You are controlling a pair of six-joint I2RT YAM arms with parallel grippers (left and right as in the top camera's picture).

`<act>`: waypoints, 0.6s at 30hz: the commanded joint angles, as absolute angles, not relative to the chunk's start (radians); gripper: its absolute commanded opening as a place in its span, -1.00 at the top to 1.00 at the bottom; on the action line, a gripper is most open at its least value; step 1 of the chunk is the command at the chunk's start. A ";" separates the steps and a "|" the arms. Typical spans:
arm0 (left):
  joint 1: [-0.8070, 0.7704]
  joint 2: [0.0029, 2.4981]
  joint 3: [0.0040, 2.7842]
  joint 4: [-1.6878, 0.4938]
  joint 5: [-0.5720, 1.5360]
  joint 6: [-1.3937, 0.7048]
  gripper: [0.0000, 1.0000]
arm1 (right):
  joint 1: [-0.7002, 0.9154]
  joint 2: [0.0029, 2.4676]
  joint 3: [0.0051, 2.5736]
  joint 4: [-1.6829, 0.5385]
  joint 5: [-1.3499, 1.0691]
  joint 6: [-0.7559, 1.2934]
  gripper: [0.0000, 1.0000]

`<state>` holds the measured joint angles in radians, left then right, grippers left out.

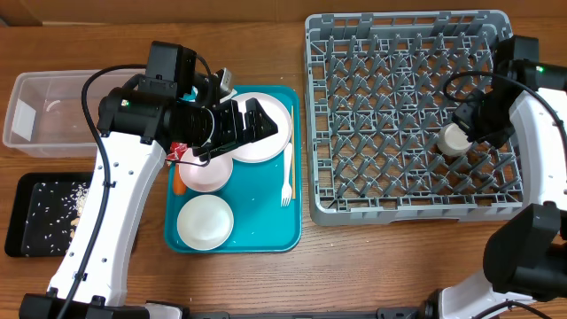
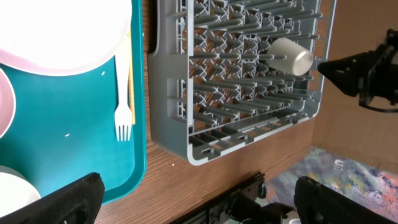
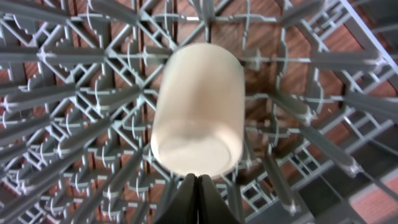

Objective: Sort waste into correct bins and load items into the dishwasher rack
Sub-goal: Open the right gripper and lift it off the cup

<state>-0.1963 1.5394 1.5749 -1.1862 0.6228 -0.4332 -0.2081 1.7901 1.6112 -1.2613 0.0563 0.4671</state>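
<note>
The left gripper has its dark, blurred fingers spread wide apart at the lower corners of the frame. At left lies a teal tray holding a round white plate at upper left, a pale pink bowl at the left edge and a white bowl at lower left. A white plastic fork lies on the tray, tines pointing down-frame, with a thin wooden chopstick along its handle. The grey dishwasher rack fills the centre on the wooden table. A small white cup stands upside down among the pegs at upper right, the black right gripper just beside it.
</note>
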 commanded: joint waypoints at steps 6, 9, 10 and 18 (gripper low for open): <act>-0.197 1.543 1.573 -1.185 0.616 -0.407 -1.00 | -0.211 1.817 1.559 -1.163 0.075 0.456 0.91; -0.197 1.543 1.573 -1.185 0.616 -0.407 -1.00 | -0.211 1.818 1.559 -1.151 0.129 0.462 0.89; -0.197 1.543 1.573 -1.185 0.614 -0.407 -1.00 | -0.211 1.818 1.559 -1.149 0.149 0.471 0.87; -0.197 1.543 1.573 -1.186 0.595 -0.407 -1.00 | -0.231 1.818 1.559 -1.128 0.180 0.471 0.74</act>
<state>-0.1963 1.5394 1.5749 -1.1862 0.6083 -0.4332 -0.2134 1.8153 1.5593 -1.1370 0.1394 0.4664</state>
